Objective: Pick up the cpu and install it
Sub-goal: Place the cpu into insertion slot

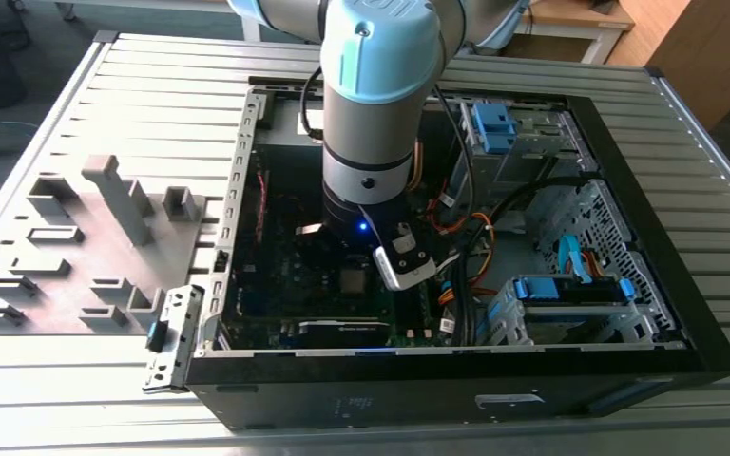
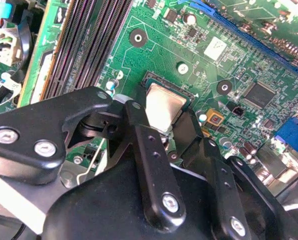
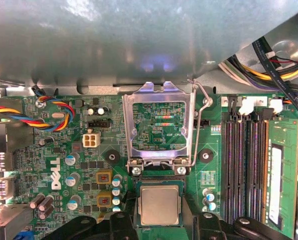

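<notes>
I see the arm (image 1: 378, 114) reaching down into an open computer case (image 1: 467, 394) that lies on the slatted bench (image 1: 61, 399). In the first wrist view, the cpu (image 3: 160, 205) sits flat in its socket on the green motherboard (image 3: 64, 145). The gripper (image 3: 164, 222) is spread apart, one black finger on either side of the chip. The silver socket frame (image 3: 159, 125) is swung open just beside it.

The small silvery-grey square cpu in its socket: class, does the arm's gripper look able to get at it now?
Likely yes: the black gripper sits right at the cpu, the silver metal socket frame is flipped open, and nothing covers the chip.
</notes>
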Tool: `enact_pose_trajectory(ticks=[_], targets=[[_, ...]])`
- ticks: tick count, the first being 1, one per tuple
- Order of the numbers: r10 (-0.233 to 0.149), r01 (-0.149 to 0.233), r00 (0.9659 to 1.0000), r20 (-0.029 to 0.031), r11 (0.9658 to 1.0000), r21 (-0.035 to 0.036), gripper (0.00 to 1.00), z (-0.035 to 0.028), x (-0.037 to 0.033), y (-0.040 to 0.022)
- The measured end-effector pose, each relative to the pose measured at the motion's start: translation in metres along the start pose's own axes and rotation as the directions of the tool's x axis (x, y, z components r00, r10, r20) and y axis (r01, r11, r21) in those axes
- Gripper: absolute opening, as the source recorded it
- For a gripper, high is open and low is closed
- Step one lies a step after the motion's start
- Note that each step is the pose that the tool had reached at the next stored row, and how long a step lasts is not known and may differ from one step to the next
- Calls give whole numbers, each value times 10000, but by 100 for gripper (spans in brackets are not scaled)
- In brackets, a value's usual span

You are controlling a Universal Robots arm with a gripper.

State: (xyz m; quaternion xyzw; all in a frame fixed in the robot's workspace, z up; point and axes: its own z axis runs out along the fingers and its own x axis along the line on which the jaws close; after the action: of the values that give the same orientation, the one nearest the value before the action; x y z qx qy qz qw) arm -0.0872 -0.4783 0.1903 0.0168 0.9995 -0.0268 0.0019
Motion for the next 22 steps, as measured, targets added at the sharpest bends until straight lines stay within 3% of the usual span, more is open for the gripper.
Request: enact_pose_trajectory(ticks=[9,10,13,17,22], targets=[[0,0,10000,0,10000,-4,49,0,0,0],[0,0,10000,0,10000,-4,55,0,0,0],[0,0,10000,0,10000,-3,55,-3,0,0],[0,0,10000,-1,10000,-4,55,-58,0,-3],[0,0,10000,1,10000,-5,55,-69,0,-3]])
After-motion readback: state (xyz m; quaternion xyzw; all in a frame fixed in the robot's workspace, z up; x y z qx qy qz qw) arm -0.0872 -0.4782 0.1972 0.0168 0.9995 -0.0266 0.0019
